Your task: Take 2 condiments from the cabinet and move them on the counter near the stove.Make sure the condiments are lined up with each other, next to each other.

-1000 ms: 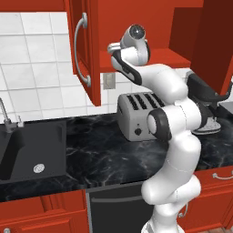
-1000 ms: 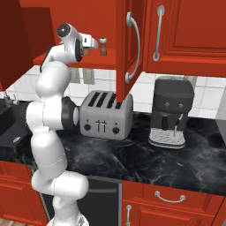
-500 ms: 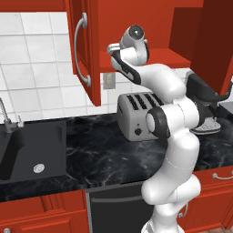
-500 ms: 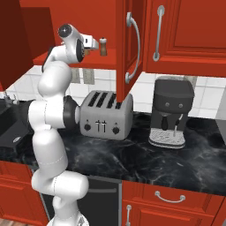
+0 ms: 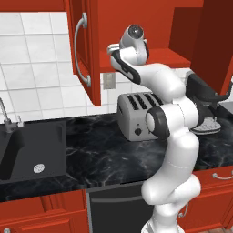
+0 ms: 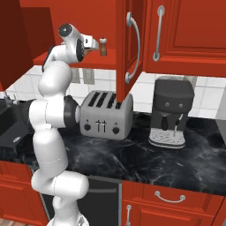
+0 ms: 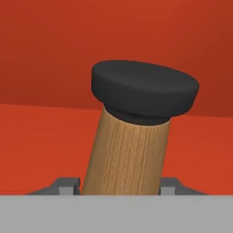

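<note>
The first pick is under way — the dark-capped mill point(image 7: 132, 145), tilted on the cabinet point(image 6: 79, 59) shelf, is bracketed by the gripper point(image 7: 120, 185), jaws narrowed against its sides — a lift out toward the counter point(image 6: 145, 163) is judged next.

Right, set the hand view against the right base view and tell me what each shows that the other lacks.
Hand view: the wooden mill close up, its grain and flat dark cap, tilted between the gripper fingertips, one on each side of its body, against red cabinet interior.

Right base view: the arm reaching up to the open cabinet, the door with its curved silver handle, the toaster, the coffee machine and the black counter.

Both: the dark-capped mill on the red cabinet shelf, with the gripper at it.
</note>
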